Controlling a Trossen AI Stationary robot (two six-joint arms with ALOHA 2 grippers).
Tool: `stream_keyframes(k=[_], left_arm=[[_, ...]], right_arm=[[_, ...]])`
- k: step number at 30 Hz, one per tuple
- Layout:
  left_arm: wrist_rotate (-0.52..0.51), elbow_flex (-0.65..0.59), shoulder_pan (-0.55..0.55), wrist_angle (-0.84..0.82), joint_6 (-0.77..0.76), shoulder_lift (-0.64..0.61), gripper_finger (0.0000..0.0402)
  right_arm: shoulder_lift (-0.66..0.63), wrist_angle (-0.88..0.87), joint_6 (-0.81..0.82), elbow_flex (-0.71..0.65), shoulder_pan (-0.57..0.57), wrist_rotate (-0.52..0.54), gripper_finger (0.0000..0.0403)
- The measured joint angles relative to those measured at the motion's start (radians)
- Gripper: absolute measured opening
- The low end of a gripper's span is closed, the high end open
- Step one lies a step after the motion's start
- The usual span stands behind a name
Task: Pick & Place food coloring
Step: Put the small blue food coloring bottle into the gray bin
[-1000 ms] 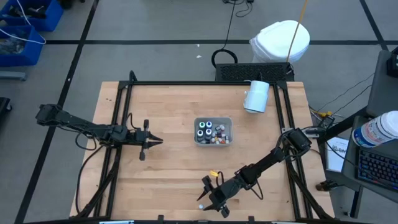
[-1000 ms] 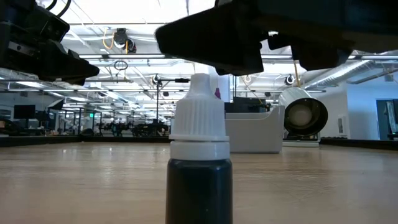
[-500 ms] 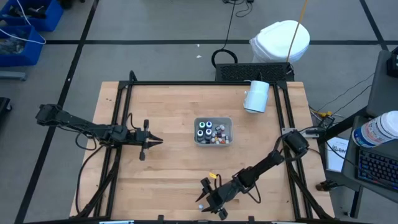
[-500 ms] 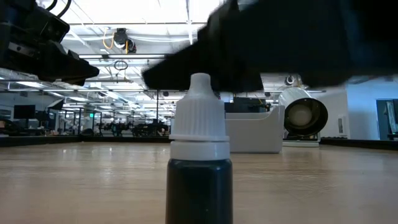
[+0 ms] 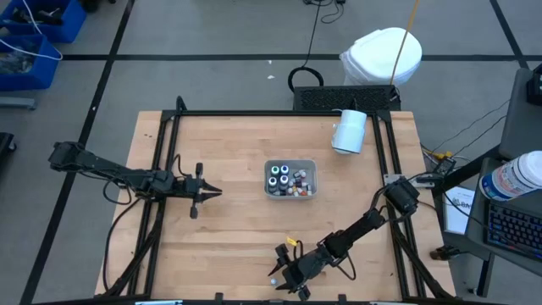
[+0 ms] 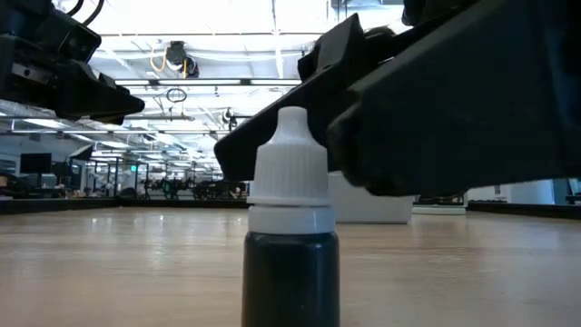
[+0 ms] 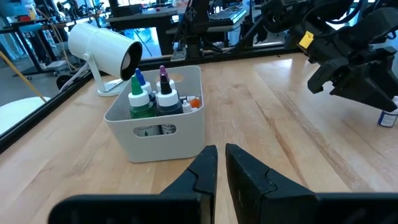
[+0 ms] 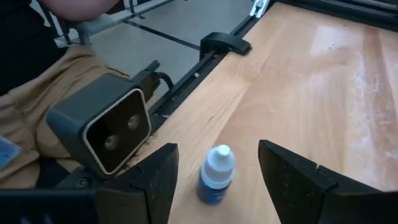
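Right end effector open, straddling food coloring bottle

The left gripper, fingers nearly together, faces a grey tray of bottles on the table; the right gripper hangs near a small bottle.

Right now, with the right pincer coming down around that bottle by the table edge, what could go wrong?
1. The lone bottle stands upright between the right pincer's open fingers; an off-centre close could tip it.
2. It sits near the table's front edge, beside the low camera; a nudge might roll it off or into that camera.
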Motion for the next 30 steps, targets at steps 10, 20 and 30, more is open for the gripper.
stream_keyframes(k=[10,20,30], left_arm=[[0.000,0.000,0.000,0.000,0.003,0.000,0.0042],[0.000,0.000,0.000,0.000,0.004,0.000,0.0042],[0.000,0.000,0.000,0.000,0.004,0.000,0.0042]], right_arm=[[0.032,0.013,0.027,0.001,-0.011,-0.008,0.0210],[0.034,0.054,-0.001,0.001,-0.013,-0.014,0.0199],[0.034,0.046,0.001,0.001,-0.014,-0.105,0.0093]])
